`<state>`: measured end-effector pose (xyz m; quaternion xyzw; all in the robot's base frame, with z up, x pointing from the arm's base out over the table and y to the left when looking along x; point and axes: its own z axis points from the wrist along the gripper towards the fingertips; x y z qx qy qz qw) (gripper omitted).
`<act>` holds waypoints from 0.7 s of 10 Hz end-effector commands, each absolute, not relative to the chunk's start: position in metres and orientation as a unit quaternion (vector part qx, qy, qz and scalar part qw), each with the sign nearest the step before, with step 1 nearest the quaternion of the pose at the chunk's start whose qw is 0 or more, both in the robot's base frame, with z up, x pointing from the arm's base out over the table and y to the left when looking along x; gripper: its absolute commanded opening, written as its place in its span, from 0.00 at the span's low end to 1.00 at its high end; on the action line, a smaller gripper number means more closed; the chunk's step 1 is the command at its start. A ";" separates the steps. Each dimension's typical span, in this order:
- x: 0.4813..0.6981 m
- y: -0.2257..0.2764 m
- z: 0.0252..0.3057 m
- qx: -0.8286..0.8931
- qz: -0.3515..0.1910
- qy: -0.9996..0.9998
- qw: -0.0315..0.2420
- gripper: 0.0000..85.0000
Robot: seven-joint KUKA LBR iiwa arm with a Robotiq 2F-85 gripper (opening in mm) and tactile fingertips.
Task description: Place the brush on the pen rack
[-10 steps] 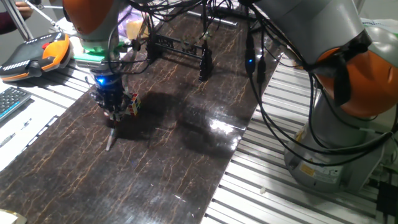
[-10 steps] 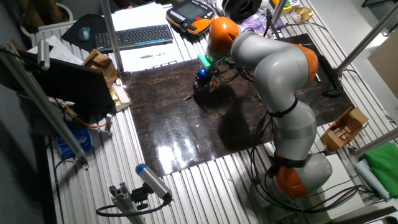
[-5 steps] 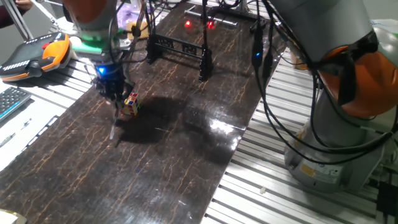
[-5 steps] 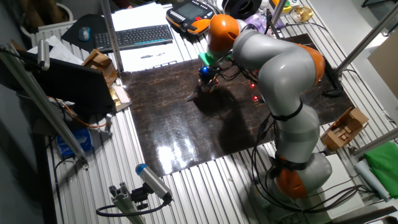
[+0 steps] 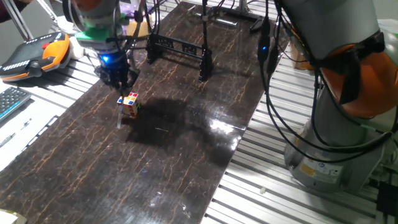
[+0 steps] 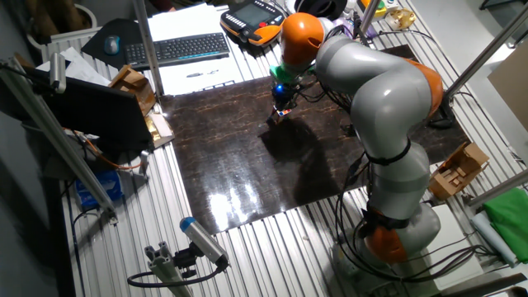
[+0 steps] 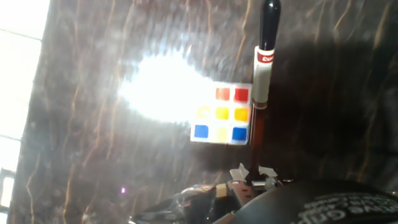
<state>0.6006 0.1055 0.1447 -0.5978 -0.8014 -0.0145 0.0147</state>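
Note:
My gripper (image 5: pixel 119 84) is shut on the top end of the brush (image 5: pixel 119 115), which hangs at a clear slant below it. In the hand view the brush (image 7: pixel 260 93) runs away from my fingers (image 7: pixel 239 174), with a dark shaft, a white band and a dark far end. The pen rack (image 5: pixel 177 45), a low black frame, stands at the back of the dark mat, up and to the right of the gripper. In the other fixed view the gripper (image 6: pixel 281 101) is small, under the orange wrist.
A multicoloured cube (image 5: pixel 130 104) sits right beside the hanging brush, and shows as coloured squares (image 7: pixel 221 114) in the hand view. A black pole stand (image 5: pixel 204 18) is behind the rack. A teach pendant (image 5: pixel 37 53) and keyboard (image 6: pixel 177 48) lie off the mat.
The gripper has moved up and toward the back of the mat with the brush in it. The brush now hangs closer to the cube.

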 end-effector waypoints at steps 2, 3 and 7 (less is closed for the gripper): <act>0.595 0.097 0.154 -0.598 -0.006 -0.802 0.004 0.01; 0.593 0.094 0.157 -0.600 -0.003 -0.800 0.002 0.01; 0.588 0.079 0.164 -0.608 0.013 -0.794 -0.014 0.01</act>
